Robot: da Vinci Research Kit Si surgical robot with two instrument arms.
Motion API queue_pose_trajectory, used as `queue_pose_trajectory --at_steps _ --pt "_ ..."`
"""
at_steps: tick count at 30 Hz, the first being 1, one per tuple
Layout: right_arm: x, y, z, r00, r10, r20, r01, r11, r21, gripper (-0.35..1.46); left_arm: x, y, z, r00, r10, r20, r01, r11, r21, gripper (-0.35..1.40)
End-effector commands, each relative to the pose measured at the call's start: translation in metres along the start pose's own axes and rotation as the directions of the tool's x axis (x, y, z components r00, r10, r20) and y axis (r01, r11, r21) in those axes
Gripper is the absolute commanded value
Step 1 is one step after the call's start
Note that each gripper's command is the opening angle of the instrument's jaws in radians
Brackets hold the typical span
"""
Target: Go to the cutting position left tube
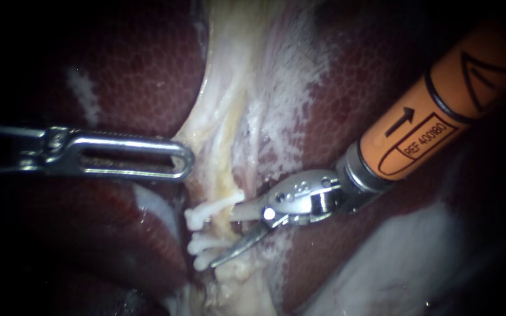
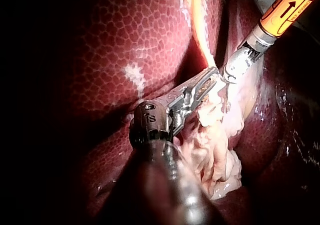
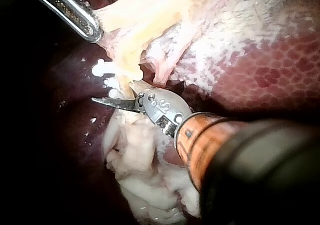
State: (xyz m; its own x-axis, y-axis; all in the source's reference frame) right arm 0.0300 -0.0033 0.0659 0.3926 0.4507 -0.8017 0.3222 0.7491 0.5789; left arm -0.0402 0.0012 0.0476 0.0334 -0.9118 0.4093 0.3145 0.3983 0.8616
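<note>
Your right instrument (image 1: 222,240) had its blades wide open, straddling the tube (image 1: 225,225) between the clips (image 1: 206,210). Your left instrument (image 1: 184,161) was clamped on the pale tissue (image 1: 212,126) edge just above them.

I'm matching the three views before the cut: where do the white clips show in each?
Endoscope view: white clips low centre, beside the right instrument's open jaws.
Left wrist view: cannot make them out among the pale tissue.
Right wrist view: just ahead of its own instrument's jaws.
Shared landmark: the left instrument's tip at the pale tissue, seen in all three.
</note>
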Motion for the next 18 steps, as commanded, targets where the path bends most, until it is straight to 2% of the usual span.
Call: queue_pose_trajectory --at_steps 1,6,13,18 --pt "0.0000 0.0001 0.0000 1.000 0.017 -0.001 -0.017 1.000 0.000 1.06 0.0000 0.0000 0.0000 1.0000 0.000 0.000 0.000 1.000 0.000 -0.35" --pt "-0.0001 0.0002 0.0002 0.998 0.070 -0.004 -0.070 0.998 -0.002 0.96 0.0000 0.0000 0.0001 1.0000 0.000 0.000 0.000 1.000 0.000 -0.35" --pt "-0.0004 0.0003 0.0002 0.996 0.086 -0.005 -0.086 0.996 -0.003 0.96 0.0000 0.0000 0.0001 1.0000 0.000 0.000 0.000 1.000 0.000 -0.35" --pt "-0.0005 0.0005 0.0002 0.996 0.086 -0.005 -0.086 0.996 -0.003 0.87 0.0000 0.0000 0.0001 1.0000 0.000 0.000 0.000 1.000 0.000 -0.35"
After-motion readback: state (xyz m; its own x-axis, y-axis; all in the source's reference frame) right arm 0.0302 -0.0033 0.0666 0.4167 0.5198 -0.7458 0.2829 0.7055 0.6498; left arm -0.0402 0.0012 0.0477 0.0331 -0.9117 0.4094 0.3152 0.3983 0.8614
